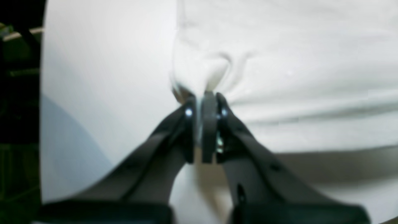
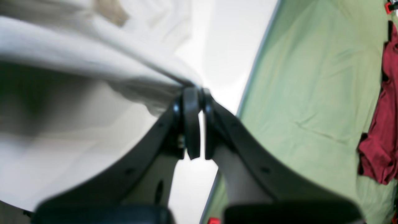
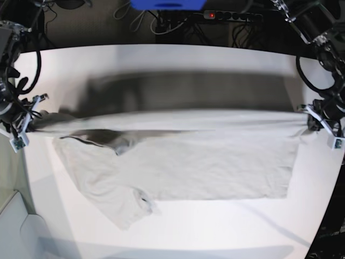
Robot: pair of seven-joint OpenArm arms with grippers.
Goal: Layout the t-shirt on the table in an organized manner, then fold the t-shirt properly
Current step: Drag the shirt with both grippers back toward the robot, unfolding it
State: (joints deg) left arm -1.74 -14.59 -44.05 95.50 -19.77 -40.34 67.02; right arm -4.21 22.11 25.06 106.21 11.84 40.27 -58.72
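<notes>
Left wrist: left claw (image 1: 206, 98) clamped on shirt (image 1: 295, 77) edge, bare desk (image 1: 102, 93) beside.
Right wrist: right claw (image 2: 196, 93) pinching shirt hem; green cloth (image 2: 311, 93) and red garment (image 2: 381, 124) past desk edge.
Base: shirt stretched taut between claws, lower part on desk, sleeve near front edge.

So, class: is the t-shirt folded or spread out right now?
Spread, not folded: the t-shirt is stretched wide between the left gripper and right gripper, lower part on the table, one sleeve rumpled.
</notes>
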